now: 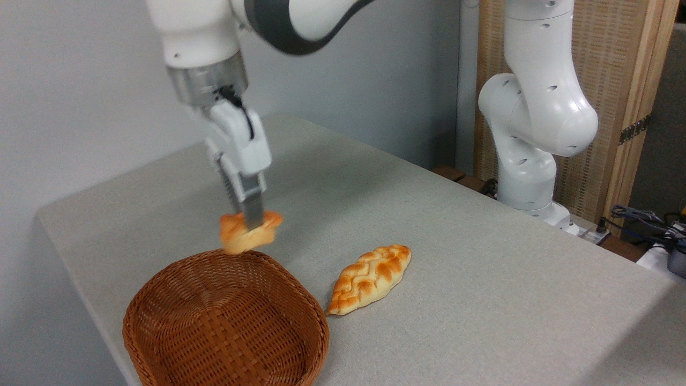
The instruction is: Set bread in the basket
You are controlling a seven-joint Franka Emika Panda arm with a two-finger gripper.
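My claw point(252, 222) grips the bun point(248, 231) above the far rim of the basket point(225, 321); I should move nearer, then let go low.

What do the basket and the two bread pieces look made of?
Basket: brown woven wicker, with visible interlaced strands. Bun held in the tool and braided loaf: glossy, patchy orange-brown over pale cream, so possibly plastic or foam replicas; real bread can't be ruled out.
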